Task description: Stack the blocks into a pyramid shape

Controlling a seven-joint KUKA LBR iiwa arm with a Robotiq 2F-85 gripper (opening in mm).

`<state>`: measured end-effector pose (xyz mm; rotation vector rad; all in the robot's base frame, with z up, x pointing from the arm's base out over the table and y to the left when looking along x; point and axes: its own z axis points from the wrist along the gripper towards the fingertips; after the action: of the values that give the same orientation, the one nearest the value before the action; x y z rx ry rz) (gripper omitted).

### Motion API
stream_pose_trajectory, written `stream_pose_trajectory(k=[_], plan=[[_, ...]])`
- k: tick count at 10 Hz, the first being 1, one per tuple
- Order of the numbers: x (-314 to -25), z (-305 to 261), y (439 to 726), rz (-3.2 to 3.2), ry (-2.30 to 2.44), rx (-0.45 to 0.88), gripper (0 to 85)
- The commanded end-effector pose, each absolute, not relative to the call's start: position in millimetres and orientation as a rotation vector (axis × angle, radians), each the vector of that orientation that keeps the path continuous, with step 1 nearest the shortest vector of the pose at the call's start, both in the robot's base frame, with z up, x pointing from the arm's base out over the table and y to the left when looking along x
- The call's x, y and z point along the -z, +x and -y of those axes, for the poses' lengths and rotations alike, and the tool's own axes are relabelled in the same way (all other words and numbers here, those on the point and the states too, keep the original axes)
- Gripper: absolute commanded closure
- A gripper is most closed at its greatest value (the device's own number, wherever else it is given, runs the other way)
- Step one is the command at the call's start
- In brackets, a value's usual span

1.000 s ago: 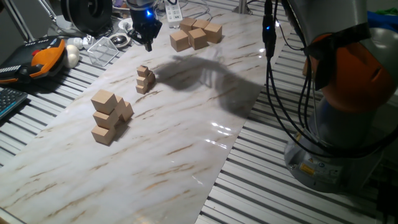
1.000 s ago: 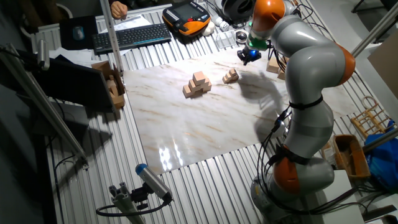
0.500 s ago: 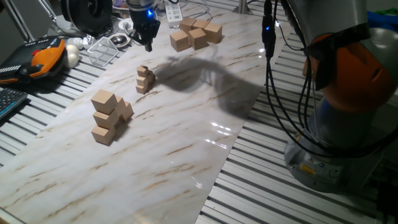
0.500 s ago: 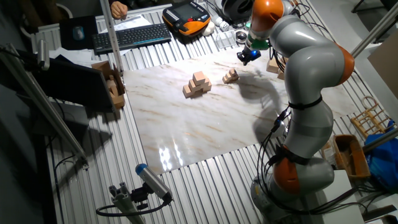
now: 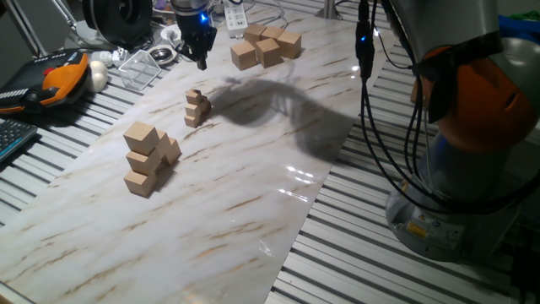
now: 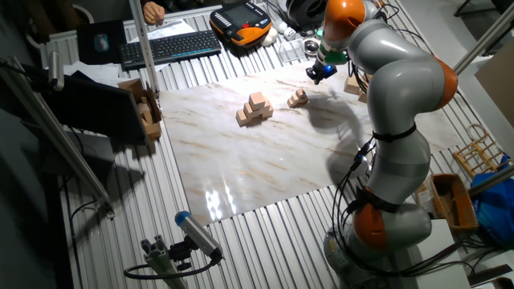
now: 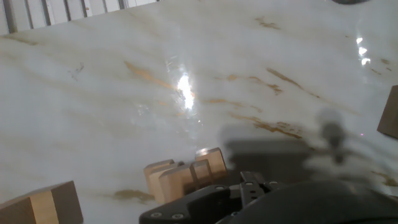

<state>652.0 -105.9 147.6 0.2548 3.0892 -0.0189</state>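
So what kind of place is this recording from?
Most likely a robotics lab bench: a slatted metal table carrying a marble-look board, with a keyboard and an orange teach pendant nearby.

Two overviews, one close hand view

The pincer (image 7: 249,196) fills the bottom edge as a dark body; its fingertips are out of sight. Just past its front edge sits a cluster of small tan blocks (image 7: 185,174) on the marble tabletop (image 7: 124,93). A larger wooden cube (image 7: 43,205) lies off to its left, near the corner.
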Motion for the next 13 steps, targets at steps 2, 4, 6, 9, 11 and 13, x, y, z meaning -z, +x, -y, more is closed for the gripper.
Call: stream_pose_trajectory(k=[2, 4, 6, 9, 11, 13], plan=[[-146.3, 104.0, 651.6, -3.098, 0.194, 0.006, 85.0], [-146.5, 103.2, 651.0, -3.113, 0.157, 0.0, 85.0], [-147.3, 105.0, 651.1, -3.119, 0.152, 0.001, 85.0], [-148.0, 104.8, 650.1, -3.127, 0.172, -0.003, 85.0], [-148.1, 104.4, 650.0, -3.129, 0.177, -0.006, 85.0], [-148.2, 105.0, 650.0, -3.125, 0.162, -0.003, 85.0]])
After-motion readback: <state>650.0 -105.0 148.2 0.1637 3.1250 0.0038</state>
